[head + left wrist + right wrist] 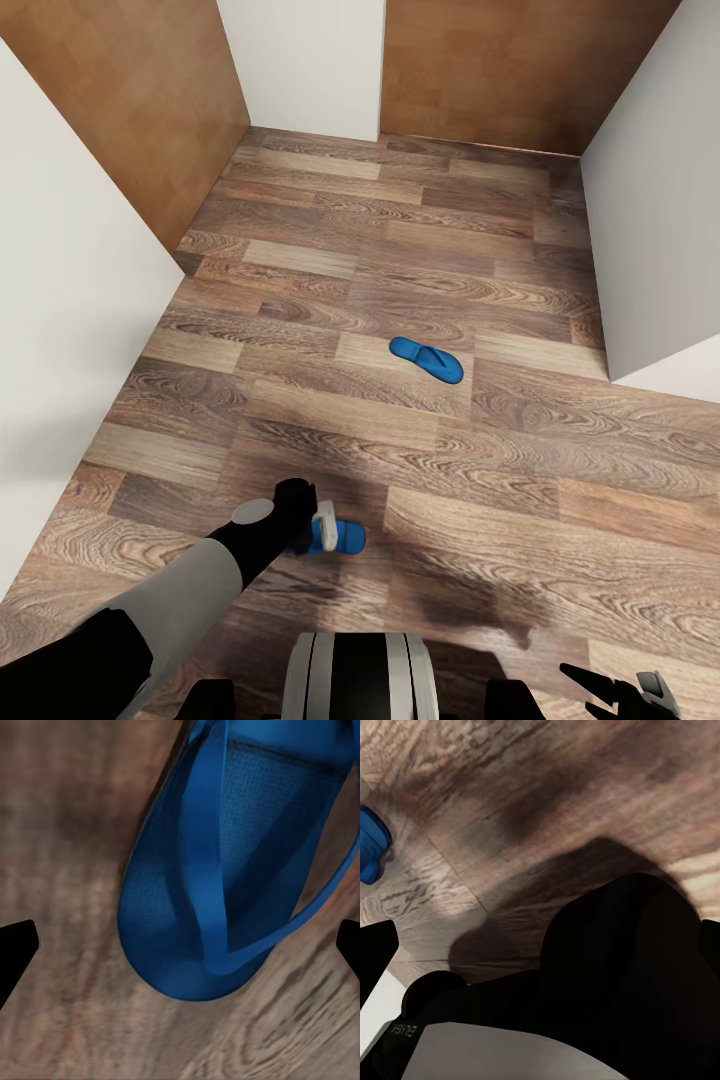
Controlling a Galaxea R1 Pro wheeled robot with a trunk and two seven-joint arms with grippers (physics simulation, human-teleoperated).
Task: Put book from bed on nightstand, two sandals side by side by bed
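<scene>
Open brown wood-plank floor is bounded by white walls and brown wooden doors. One bright blue flat sandal is laid mid-floor, well apart from the walls.

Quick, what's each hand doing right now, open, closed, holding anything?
Left hand: open, fingers spread on either side of the near sandal, which lies on the floor; not gripping it.
Right hand: cannot tell open or closed.

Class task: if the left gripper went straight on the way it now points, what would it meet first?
Most likely the near sandal: the left gripper is open and points down at it, a finger on each side. How far above it the gripper is remains unclear.
</scene>
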